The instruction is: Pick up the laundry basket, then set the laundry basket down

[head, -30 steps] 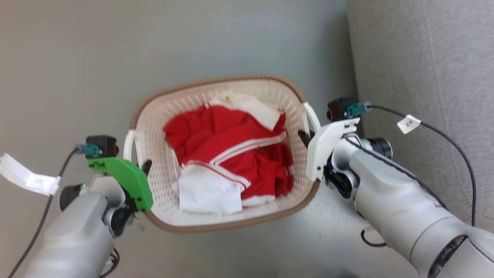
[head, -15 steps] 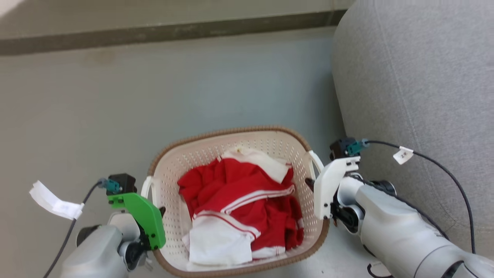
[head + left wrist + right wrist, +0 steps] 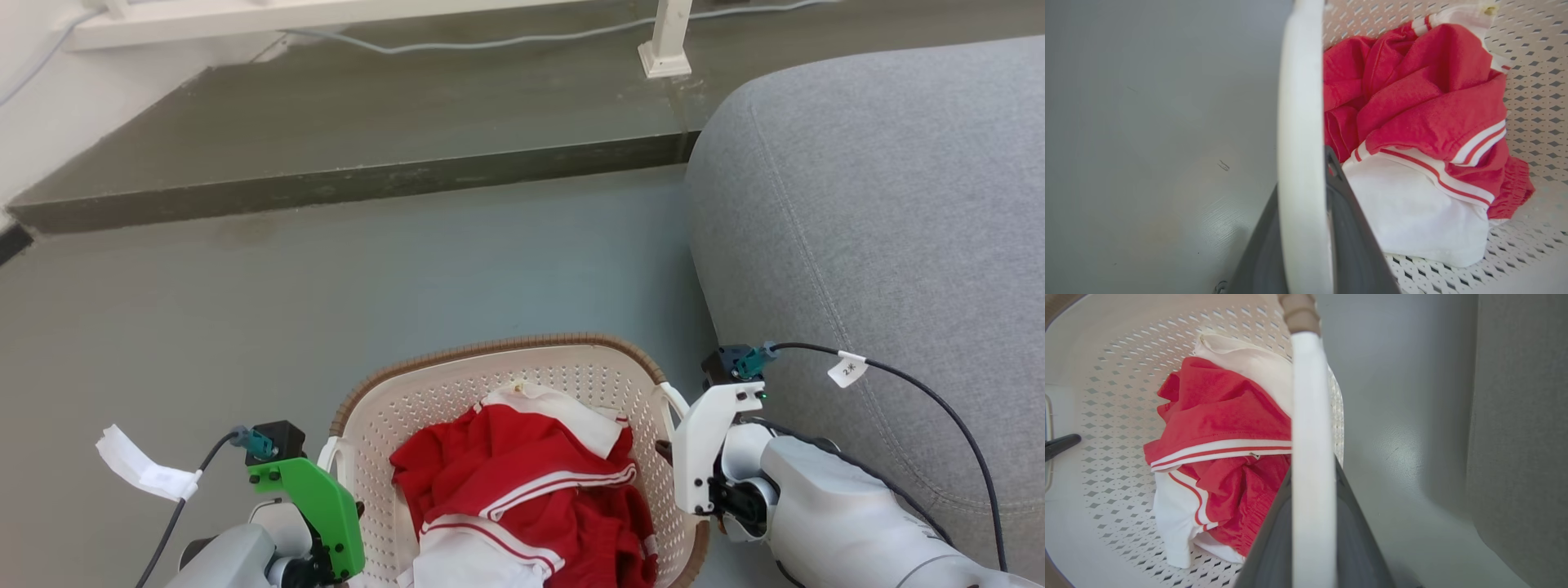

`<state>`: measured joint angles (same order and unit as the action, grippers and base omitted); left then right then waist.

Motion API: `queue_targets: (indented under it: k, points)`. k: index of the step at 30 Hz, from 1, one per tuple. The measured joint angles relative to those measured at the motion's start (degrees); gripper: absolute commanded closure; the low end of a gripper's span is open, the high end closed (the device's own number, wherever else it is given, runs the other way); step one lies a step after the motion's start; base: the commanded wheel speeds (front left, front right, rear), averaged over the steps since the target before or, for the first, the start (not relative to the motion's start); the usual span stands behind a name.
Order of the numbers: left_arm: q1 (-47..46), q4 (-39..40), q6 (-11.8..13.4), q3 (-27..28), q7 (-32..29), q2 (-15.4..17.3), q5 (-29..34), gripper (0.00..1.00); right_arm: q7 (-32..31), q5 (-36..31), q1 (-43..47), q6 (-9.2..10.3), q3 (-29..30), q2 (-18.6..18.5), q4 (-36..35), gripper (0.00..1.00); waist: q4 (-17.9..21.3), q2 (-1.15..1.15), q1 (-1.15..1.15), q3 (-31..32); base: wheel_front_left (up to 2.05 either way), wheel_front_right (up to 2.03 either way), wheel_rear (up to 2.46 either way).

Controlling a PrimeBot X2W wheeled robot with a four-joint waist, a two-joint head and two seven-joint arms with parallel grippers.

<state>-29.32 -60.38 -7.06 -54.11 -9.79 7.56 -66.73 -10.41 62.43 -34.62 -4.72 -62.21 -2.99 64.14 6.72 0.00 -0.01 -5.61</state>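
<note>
We are holding the basket (image 3: 563,376), seemingly off the floor (image 3: 408,269), left gripper (image 3: 1310,171) and right gripper (image 3: 1312,469) clenching its handles (image 3: 673,399); set-down is pending.

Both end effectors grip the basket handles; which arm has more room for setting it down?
Left, probably. The left end effector has open floor beside it; the right end effector works close beside the sofa. Both grip the basket.

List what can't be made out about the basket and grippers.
Head view: bottom edge cuts off the laundry basket's near rim.
All views: its walls hide its underside; floor contact unclear.
Head view: the green mount and white mount cover most of the left gripper and right gripper.
Head view: cable tag writing too small.
</note>
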Motion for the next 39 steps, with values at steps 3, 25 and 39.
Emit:
queue_targets:
  k: [3,25,39]
  points:
    - [0.0,-0.24,0.0,-0.07,-0.11,-0.18,0.0,1.0,-0.48,0.18,0.0,-0.04,-0.19,-0.03,0.04,1.0,0.07,0.0,0.0,0.75,0.0,0.0,0.0]
    - [-0.01,-1.46,0.0,-0.64,-0.32,-0.75,-0.18,1.0,-1.31,1.11,-0.01,-0.32,-1.48,-0.24,0.12,1.0,-0.08,0.0,0.0,1.18,0.0,0.0,0.0]
    - [-0.02,-1.71,0.0,-1.13,-0.15,-0.86,-1.02,1.0,-1.31,1.64,-0.01,-0.47,-2.27,-0.25,0.32,1.0,0.02,0.0,0.0,1.21,0.0,0.0,0.0]
